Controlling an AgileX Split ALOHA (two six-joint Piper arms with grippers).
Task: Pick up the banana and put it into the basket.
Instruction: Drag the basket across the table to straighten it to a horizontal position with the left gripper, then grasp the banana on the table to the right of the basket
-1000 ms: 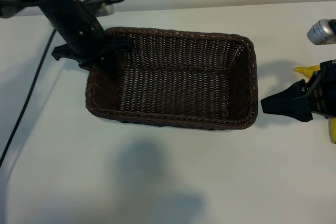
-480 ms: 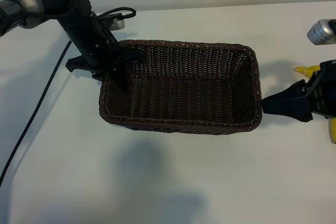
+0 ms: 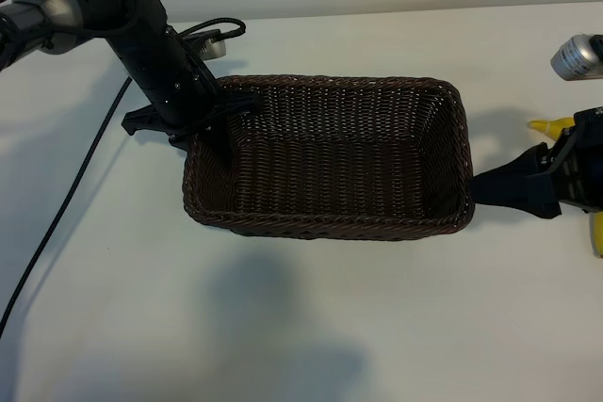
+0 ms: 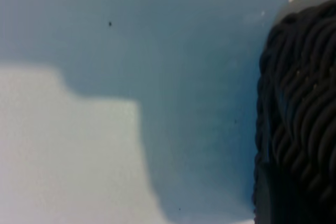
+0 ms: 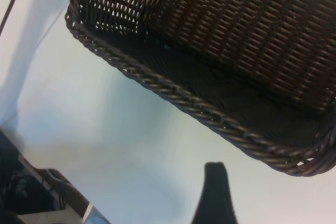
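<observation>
A plain white table [image 3: 311, 327] is carrying everything here. The left gripper [image 3: 209, 112] is clamped on the basket [image 3: 330, 223] at its left rim, having just shifted it and set it down. The right gripper [image 3: 490, 187] is waiting spread beside the far end, the banana [image 3: 551, 126] peeking out behind it, not grasped.

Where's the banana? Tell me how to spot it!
Find the big brown basket in the middle of the white table. Go to its right end, past the black right gripper. The banana is the bright yellow thing poking out behind that gripper, mostly hidden; nothing else there is yellow.
</observation>
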